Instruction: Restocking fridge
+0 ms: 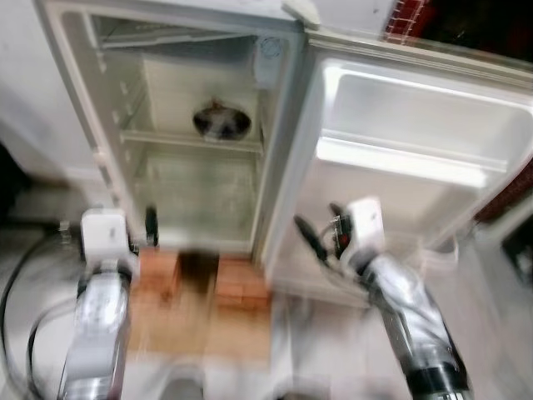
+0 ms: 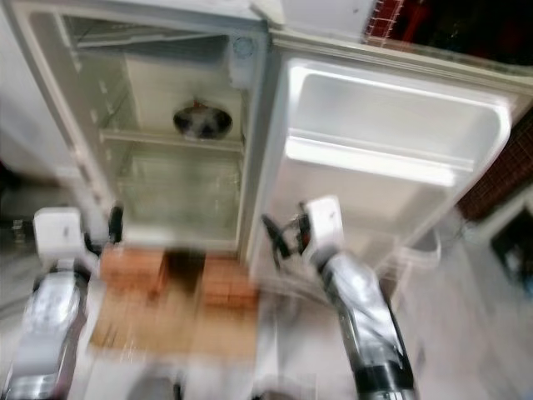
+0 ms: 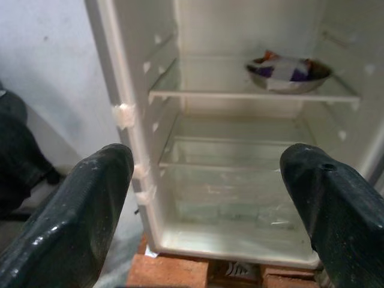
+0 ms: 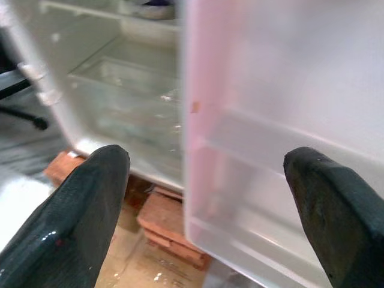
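A white fridge (image 1: 79,108) stands open before me, its door (image 1: 416,150) swung out to the right with bare door shelves. On the middle shelf inside sits a metal bowl (image 1: 221,122) holding something wrapped (image 3: 288,71). Low in the cabinet there is a glass shelf over a clear drawer (image 3: 234,180). My left gripper (image 1: 140,229) hovers open by the fridge's lower left corner, nothing between its fingers (image 3: 90,210). By the lower edge of the door, my right gripper (image 1: 318,221) is open too and holds nothing. The eye views are blurred.
The fridge rests on red bricks (image 1: 158,271), with a brown board (image 1: 191,329) on the floor in front. Black cables (image 1: 17,292) lie on the floor at left. A pale container (image 2: 416,250) stands behind the door's lower right. A white wall (image 3: 54,72) flanks the fridge's left side.
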Robot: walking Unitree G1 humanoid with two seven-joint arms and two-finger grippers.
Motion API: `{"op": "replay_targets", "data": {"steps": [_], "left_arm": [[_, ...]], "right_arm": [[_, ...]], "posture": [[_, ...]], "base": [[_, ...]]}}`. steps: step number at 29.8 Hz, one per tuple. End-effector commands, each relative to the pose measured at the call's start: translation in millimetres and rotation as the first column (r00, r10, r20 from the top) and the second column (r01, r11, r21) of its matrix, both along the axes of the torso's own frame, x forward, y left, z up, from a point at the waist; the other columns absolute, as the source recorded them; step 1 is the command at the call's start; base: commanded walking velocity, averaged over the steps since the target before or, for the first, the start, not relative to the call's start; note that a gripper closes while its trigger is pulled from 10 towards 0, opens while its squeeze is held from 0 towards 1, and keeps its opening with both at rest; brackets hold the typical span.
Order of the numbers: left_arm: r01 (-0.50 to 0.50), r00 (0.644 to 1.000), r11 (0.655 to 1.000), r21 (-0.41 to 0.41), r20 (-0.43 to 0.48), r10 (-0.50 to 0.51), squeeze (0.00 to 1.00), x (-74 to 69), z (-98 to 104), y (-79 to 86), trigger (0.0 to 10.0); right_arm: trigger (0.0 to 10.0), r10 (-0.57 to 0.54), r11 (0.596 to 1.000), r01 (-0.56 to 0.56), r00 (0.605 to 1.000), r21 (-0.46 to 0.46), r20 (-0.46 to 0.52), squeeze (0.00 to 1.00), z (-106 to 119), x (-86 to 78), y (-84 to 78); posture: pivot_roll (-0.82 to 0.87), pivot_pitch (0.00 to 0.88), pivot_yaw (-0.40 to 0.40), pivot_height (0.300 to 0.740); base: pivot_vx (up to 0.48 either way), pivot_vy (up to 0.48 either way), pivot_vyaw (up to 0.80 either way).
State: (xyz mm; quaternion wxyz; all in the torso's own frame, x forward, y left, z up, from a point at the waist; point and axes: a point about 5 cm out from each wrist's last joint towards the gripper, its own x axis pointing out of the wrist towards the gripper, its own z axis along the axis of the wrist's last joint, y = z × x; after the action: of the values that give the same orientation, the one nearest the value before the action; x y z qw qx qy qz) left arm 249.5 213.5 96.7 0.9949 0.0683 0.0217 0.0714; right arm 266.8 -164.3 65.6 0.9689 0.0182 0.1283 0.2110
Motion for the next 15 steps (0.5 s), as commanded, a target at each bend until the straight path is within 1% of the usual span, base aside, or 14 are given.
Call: {"op": "replay_targets", "data": {"steps": [1,3,6,11,12,15], "left_arm": [[0.022,1.000,1.000,-0.001,0.000,-0.022,0.00,-0.5,0,-1.0,10.0],[0.034,0.999,0.999,-0.007,0.001,-0.034,0.00,1.1,0,-2.9,10.0],[0.040,0.999,0.999,-0.007,0.003,-0.040,0.00,6.2,3,-4.6,10.0],[0.043,0.999,0.999,-0.004,0.012,-0.043,0.00,6.6,6,-5.0,10.0],[0.042,0.999,0.999,-0.004,0.012,-0.042,0.00,5.3,6,-4.3,10.0],[0.038,0.999,0.999,-0.006,0.002,-0.038,0.00,1.5,3,-4.5,10.0]], "right_arm": [[10.0,-0.062,0.998,0.064,0.996,-0.022,0.065,0.00,13,11.9,-4.6],[10.0,-0.115,0.992,0.118,0.991,-0.034,0.067,0.00,13,18.8,-8.1],[10.0,-0.153,0.987,0.155,0.987,-0.050,0.037,0.00,9,28.2,-6.6],[10.0,-0.152,0.987,0.153,0.988,-0.048,0.027,0.00,8,32.0,-4.6],[10.0,-0.161,0.986,0.161,0.987,-0.037,0.020,0.00,8,34.4,-3.6],[10.0,-0.154,0.987,0.155,0.988,-0.045,0.016,0.00,7,39.0,-2.3]], "posture": [[0.09,0.062,-0.108,0.740],[0.09,0.062,-0.102,0.740],[0.09,0.065,-0.094,0.740],[0.11,0.073,-0.095,0.740],[0.11,0.075,-0.097,0.740],[0.11,0.075,-0.097,0.740]], "base": [[0.000,-0.304,0.00],[0.000,-0.397,0.00],[0.000,-0.445,0.00],[0.000,-0.458,0.00],[0.000,-0.458,0.00],[0.000,-0.458,0.00]]}}
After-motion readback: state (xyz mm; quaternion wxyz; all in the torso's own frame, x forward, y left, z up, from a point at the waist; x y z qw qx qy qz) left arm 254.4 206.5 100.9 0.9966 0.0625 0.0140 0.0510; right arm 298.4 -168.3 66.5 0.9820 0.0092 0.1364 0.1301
